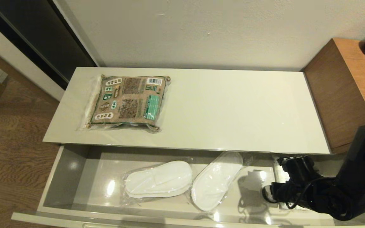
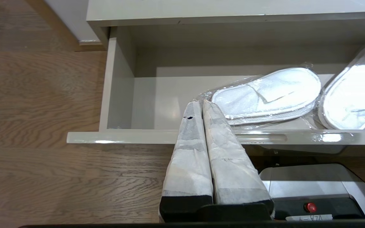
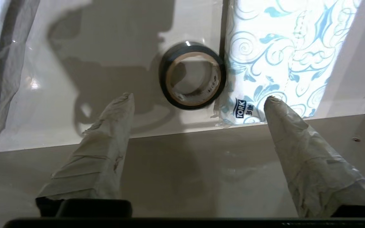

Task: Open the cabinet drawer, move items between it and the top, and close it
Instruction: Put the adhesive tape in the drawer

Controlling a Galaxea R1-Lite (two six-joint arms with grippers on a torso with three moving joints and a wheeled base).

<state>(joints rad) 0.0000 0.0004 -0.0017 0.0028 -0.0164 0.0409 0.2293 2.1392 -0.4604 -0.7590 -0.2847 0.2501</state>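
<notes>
The packet is laid flat at the left end of the top. In the open drawer, 2 wrapped slippers are seen mid-base; at its right end, the tape ring touches the tissue pack, below the right gripper, jaws spread wide and empty. The left gripper, jaws pressed together, is parked before the drawer's front.

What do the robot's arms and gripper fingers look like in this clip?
The right arm is black, boxy and bulky, with black cables looped around its wrist. The right gripper has two tapered fingers wrapped in whitish, creased tape over black bases. The left gripper has the same taped fingers, one with a small dark nick near its tip.
</notes>
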